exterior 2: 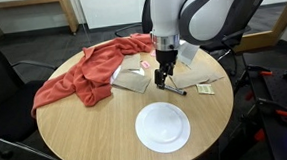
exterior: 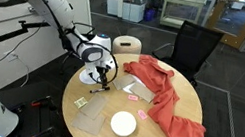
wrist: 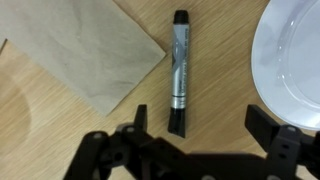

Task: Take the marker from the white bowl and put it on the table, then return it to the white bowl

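The marker [wrist: 179,75], a slim black and silver stick, lies flat on the wooden table [wrist: 220,60] in the wrist view. My gripper [wrist: 198,122] is open and empty just above it, and the marker's near end sits by one finger, off centre between the two. The curved rim of the white bowl [wrist: 295,60] shows at the right edge, apart from the marker. In both exterior views the gripper [exterior: 102,75] [exterior 2: 162,80] hangs low over the table [exterior 2: 87,134], with the bowl [exterior: 91,75] beside it.
A brown paper sheet [wrist: 90,50] [exterior 2: 133,79] lies next to the marker. A red cloth [exterior: 167,95] [exterior 2: 83,74] is draped over the table's side. A white bowl [exterior: 124,124] [exterior 2: 162,126] sits near the table edge. Chairs stand around the table.
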Available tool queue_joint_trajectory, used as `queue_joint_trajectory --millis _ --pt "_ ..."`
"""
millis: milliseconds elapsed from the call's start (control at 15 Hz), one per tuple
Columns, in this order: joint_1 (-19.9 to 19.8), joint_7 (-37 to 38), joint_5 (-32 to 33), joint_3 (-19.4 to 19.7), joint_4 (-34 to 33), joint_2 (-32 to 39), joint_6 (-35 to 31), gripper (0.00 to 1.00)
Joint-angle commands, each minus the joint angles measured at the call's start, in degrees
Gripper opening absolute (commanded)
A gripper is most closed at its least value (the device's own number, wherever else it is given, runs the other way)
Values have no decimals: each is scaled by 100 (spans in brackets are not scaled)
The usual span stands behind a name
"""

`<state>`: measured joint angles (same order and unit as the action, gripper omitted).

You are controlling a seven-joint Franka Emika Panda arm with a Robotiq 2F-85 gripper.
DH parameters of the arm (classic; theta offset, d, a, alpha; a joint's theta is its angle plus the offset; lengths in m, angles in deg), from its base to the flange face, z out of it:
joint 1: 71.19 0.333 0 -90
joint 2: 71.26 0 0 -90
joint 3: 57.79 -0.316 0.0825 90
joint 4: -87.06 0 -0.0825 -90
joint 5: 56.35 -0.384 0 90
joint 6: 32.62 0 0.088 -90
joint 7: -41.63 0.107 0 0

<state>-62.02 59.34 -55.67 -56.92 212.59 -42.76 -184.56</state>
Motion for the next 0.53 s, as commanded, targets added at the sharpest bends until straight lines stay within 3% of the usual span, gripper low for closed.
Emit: queue_joint_trajectory --millis 0,467 --pt "-58 -281 46 10 -113 101 -1 100" --pt "-161 -605 56 1 -160 308 -60 100"
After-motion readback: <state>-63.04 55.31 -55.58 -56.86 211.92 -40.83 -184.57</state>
